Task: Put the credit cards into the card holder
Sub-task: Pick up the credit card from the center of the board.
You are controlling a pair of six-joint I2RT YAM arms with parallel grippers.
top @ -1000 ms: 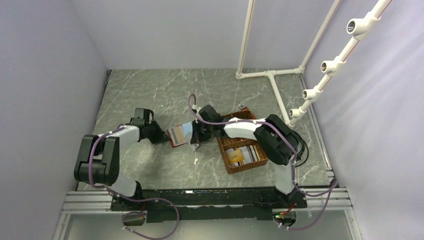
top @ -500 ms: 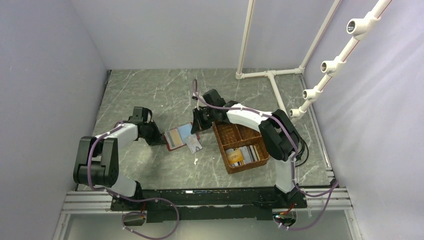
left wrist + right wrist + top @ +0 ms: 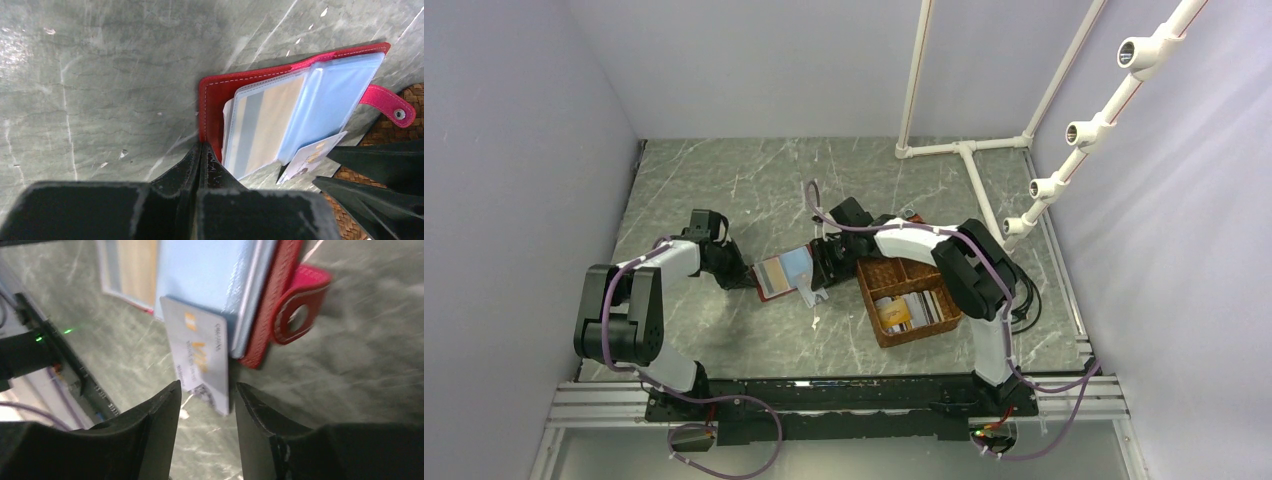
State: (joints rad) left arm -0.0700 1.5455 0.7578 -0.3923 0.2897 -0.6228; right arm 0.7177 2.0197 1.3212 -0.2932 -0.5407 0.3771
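The red card holder [image 3: 781, 272] lies open on the marble table, its clear sleeves showing a tan-and-grey card [image 3: 265, 125] and a light blue one [image 3: 330, 95]. My left gripper [image 3: 743, 276] is shut on the near-left corner of its red cover [image 3: 212, 95]. A white credit card [image 3: 202, 357] sticks out over the near edge of the blue sleeve beside the snap tab [image 3: 299, 315], resting on the table. My right gripper [image 3: 207, 385] stands open, a finger on either side of this card's free end without touching it. More credit cards [image 3: 914, 310] lie in the basket.
A brown woven basket [image 3: 879, 287] with compartments stands right of the card holder, close behind my right gripper. A white pipe frame [image 3: 964, 150] runs along the back right. Grey walls close in on the left and back.
My right gripper was shut by the card holder, pulled back, then returned with its jaws open around the white card. The card holder, tilted a second ago, now lies flatter.
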